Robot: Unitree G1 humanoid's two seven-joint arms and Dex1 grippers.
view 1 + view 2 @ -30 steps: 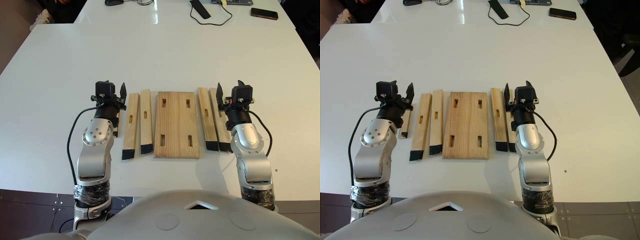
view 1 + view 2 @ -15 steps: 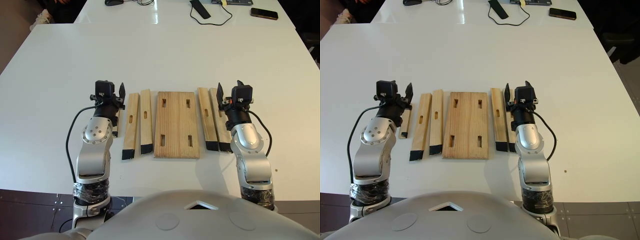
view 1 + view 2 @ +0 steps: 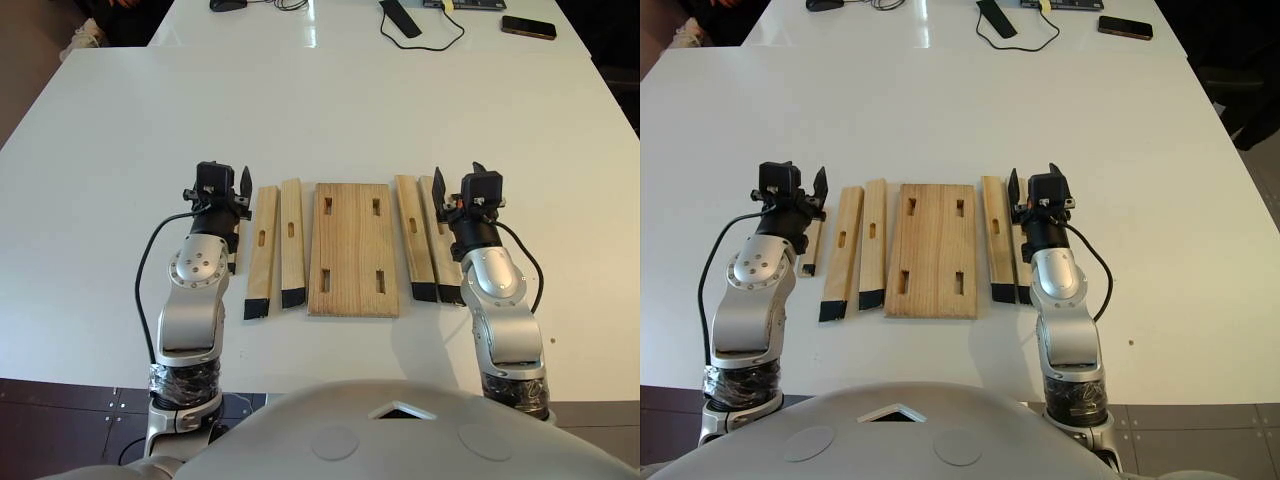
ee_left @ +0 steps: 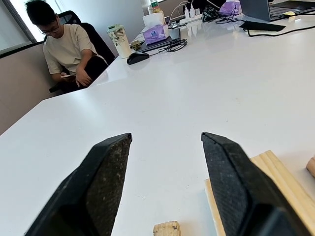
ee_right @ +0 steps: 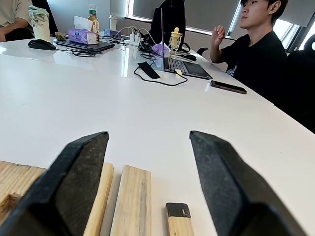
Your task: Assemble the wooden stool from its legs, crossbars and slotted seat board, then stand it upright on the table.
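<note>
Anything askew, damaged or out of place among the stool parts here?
Nothing stands out. The seat board lies flat, two legs neatly beside it on each side, none visibly broken. The left gripper and right gripper are open and empty.

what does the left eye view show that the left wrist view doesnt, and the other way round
Left eye view adds: the slotted seat board lying flat in the middle, the two right-hand legs and the right gripper over them, jaws open.
Left wrist view adds: a purple tissue box and a cup far off behind.
Shared: the left gripper with open jaws, the white table, the short crossbar below it and the nearest leg beside that.
</note>
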